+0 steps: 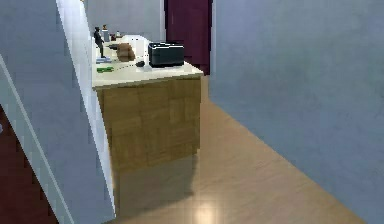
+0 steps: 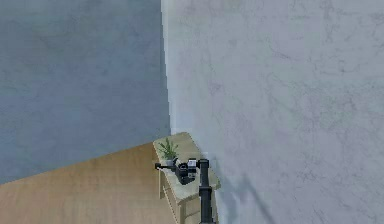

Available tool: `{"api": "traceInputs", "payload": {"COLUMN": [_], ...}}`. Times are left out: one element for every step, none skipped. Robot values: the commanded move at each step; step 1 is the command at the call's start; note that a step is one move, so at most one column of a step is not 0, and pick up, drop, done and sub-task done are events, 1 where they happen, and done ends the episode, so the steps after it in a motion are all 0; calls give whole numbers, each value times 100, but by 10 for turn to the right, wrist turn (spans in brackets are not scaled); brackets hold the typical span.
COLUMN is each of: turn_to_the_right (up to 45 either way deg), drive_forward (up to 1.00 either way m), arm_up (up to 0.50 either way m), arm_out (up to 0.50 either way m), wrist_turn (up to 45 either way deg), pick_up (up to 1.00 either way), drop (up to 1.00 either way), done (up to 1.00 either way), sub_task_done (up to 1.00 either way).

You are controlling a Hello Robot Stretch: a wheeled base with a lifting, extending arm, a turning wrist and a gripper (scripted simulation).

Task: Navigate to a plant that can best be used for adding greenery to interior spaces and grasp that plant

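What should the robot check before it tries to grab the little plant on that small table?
1. Potted plant in sight on the small wooden table: ok.
2. Plant standing upright: ok.
3. Arm stretched toward the table: ok.
4. Jaws touching the plant: cannot tell.
5. Jaws holding anything: cannot tell.
6. Floor beside the wooden counter ahead free: ok.

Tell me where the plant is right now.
In the arm side view, the plant stands on a small wooden table against the grey wall, low and near the picture's middle, with the gripper close by it.
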Motion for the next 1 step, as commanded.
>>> {"api": "traceInputs", "payload": {"turn_to_the_right": [0], "drive_forward": [0], "arm_up": [10], "arm_out": [0], "wrist_turn": [0], "pick_up": [0], "drop": [0], "done": [0], "sub_task_done": [0]}}
